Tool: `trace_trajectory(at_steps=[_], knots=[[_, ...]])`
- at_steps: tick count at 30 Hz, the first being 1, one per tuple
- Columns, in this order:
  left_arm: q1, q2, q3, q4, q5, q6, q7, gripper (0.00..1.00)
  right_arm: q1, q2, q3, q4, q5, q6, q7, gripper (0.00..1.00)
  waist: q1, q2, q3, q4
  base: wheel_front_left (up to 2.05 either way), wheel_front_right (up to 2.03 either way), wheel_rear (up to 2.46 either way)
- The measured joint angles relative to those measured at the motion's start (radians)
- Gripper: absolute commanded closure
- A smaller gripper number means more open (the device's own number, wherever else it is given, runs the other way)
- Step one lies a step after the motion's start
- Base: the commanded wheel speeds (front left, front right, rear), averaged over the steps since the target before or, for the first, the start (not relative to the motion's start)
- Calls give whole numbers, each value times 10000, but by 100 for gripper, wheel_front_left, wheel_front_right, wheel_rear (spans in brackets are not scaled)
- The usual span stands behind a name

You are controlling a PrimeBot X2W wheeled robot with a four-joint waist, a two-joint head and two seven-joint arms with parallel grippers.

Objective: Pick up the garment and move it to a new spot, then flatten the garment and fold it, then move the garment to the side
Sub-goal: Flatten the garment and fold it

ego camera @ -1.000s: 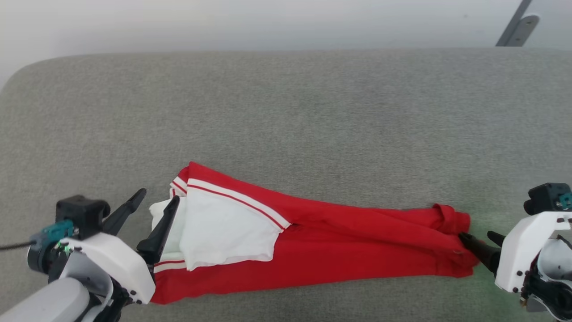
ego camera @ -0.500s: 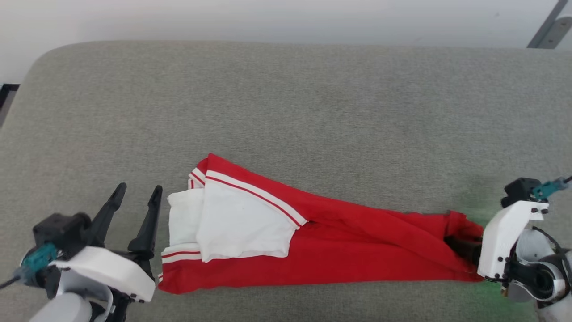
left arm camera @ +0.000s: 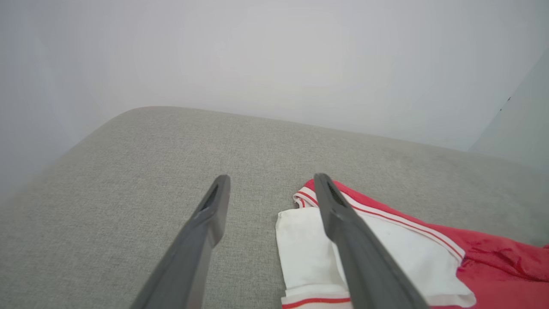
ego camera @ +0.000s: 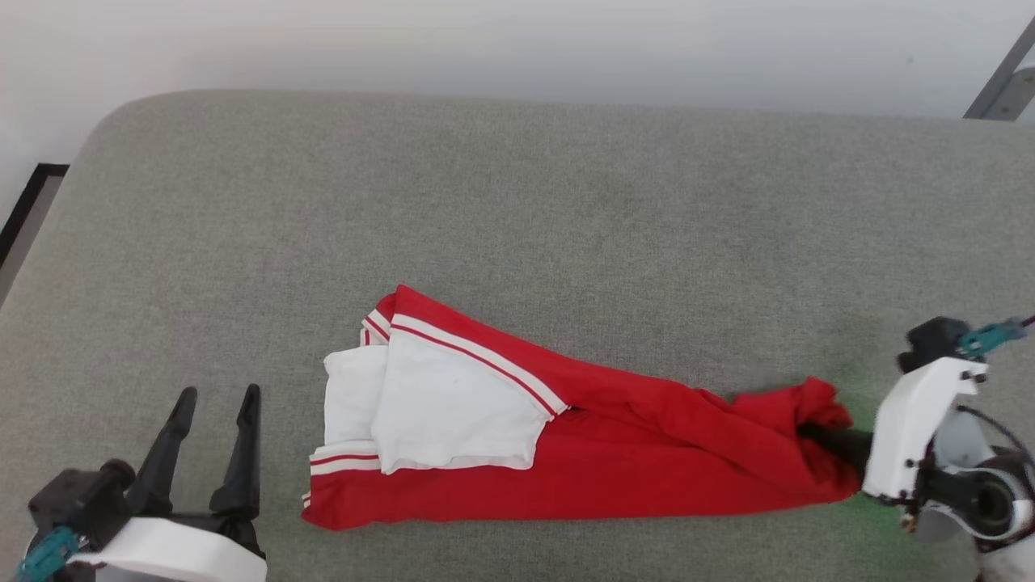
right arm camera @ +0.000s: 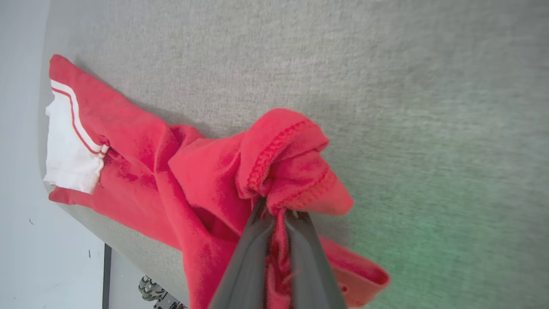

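Note:
The garment (ego camera: 631,461), bright red with white sleeve ends and thin stripe bands, lies in a long folded strip across the near part of the grey padded surface (ego camera: 517,210). My right gripper (ego camera: 817,432) is shut on its bunched red end at the right; the right wrist view shows the red cloth (right arm camera: 283,167) pinched between the two fingers and lifted off the surface. My left gripper (ego camera: 214,400) stands open at the lower left, clear of the cloth. In the left wrist view the white sleeve end (left arm camera: 309,253) lies just right of the open left gripper (left arm camera: 272,182).
The grey padded surface stretches wide behind the garment, with a rounded corner at the far left (ego camera: 121,121). A pale wall (ego camera: 485,40) runs behind it. A metal strut (ego camera: 1003,81) leans at the top right. A dark strip of floor edging (ego camera: 24,218) shows at the left.
My right gripper has shut on the garment's right end and bunched it up. My left gripper has drawn back from the white sleeve, still open. The head camera has shifted.

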Motion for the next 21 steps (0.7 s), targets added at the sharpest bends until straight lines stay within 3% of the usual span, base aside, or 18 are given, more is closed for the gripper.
trace_trajectory(at_steps=[10,16,21], knots=[[745,-1659,1406,376,1145,-1156,-4,0,171,-1260,-1411,305,-136,0,-167,100,0,0,-385,-201,0,0,0],[802,-2144,1776,631,1569,-1632,-6,0,146,-2171,-2261,1053,-792,25,-347,100,0,0,-390,-384,0,0,0],[757,-2403,2021,765,1847,-1864,-6,0,-74,-2186,-2433,1388,-1427,27,-435,100,0,0,-430,-492,0,0,0]])
